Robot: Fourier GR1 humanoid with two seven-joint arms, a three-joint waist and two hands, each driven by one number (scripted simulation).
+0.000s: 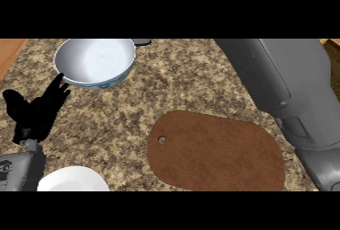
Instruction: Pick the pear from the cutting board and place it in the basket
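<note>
The brown cutting board [216,152] lies flat on the speckled counter, right of centre, with nothing on it. No pear shows anywhere in the head view. A white round bowl with a blue pattern on its side [95,60] stands at the back left; its inside looks bare. My left hand [33,112] rests open at the left edge, fingers up, just below and left of the bowl. My right forearm [292,90] rises from the lower right corner to the top edge past the board's right side. Its hand is out of the picture.
A white plate [73,179] sits at the lower left, beside my left forearm. A small grey object [142,42] peeks out behind the bowl. Wooden edging shows at the far left [9,54] and top right [331,42] of the counter.
</note>
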